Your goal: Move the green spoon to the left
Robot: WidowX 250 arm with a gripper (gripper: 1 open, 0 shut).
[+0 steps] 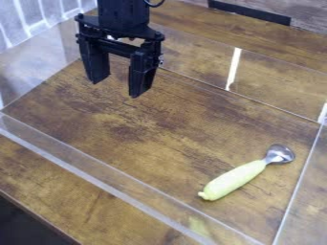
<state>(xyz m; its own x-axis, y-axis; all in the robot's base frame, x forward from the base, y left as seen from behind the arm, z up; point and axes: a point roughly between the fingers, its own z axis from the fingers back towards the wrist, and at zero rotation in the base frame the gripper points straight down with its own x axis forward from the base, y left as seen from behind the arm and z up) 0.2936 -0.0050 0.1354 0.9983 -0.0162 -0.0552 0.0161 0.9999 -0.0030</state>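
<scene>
Black robot hand hangs wide open and empty, far left above the wooden desk; yellow-green plastic-handled, silver-bowled green spoon lies untouched near right, awaiting pickup.

The black gripper hung high at the upper left, fingers spread wide and pointing down, nothing between them. Well apart, down at the lower right, the green spoon lay flat on the wooden table, silver bowl toward the right edge, inside clear low walls.
</scene>
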